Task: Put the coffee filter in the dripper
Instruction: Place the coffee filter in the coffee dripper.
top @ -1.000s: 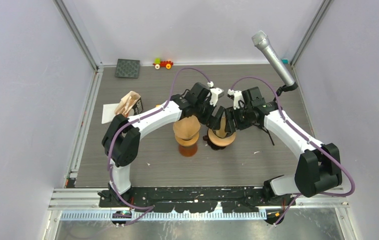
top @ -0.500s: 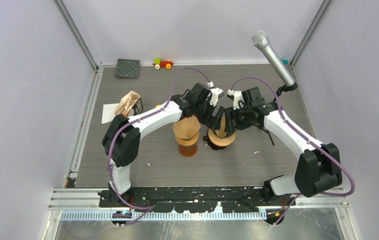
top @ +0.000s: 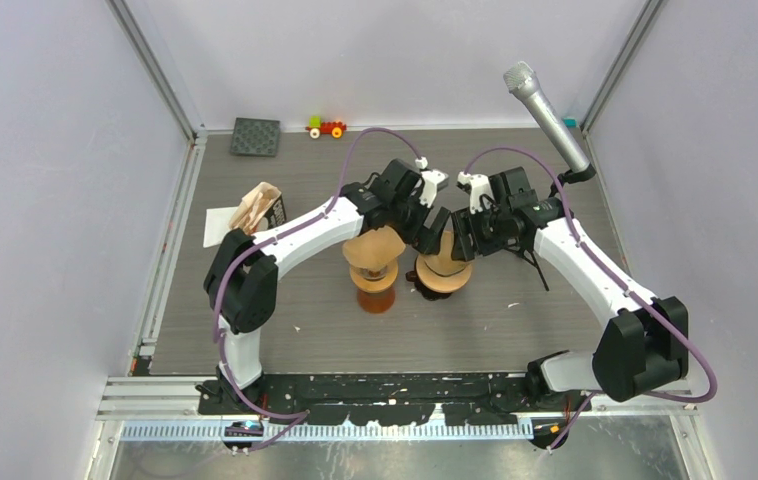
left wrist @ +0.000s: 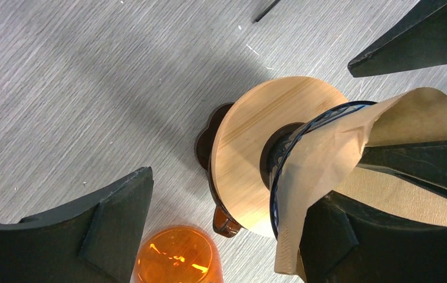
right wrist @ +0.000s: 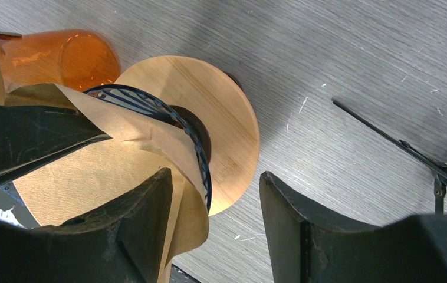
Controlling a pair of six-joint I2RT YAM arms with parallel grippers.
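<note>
Grey wood-grain table (top: 515, 330) fills a stall of pale walls, and near its middle stands the dripper (left wrist: 250, 147), a dark wire cone set through a round wooden disc on a dark base. The coffee filter (left wrist: 333, 159), brown paper, sits partly in the wire cone; one side rises above the rim and a flap hangs down outside it. The left gripper (left wrist: 233, 194) has its jaws spread wide, the wooden disc lying between them, and the filter's hanging flap is against its right-hand finger. The right gripper (right wrist: 215, 177) comes from the opposite side with its jaws apart too. The filter's edge lies along the inner face of one finger, with the disc's rim and bare table showing in the gap, so nothing is pinched. One left-gripper finger reaches under the raised paper. Both arms arch up from the near edge with elbows out and forearms converging, and their wrists tip down over the dripper, almost meeting. An orange glass vessel (left wrist: 177, 259) stands just beside the dripper. A thin black rod (right wrist: 386, 135) lies nearby, and a microphone (top: 545, 115), toy train (top: 326, 127) and dark square mat (top: 256, 136) sit farther back.
</note>
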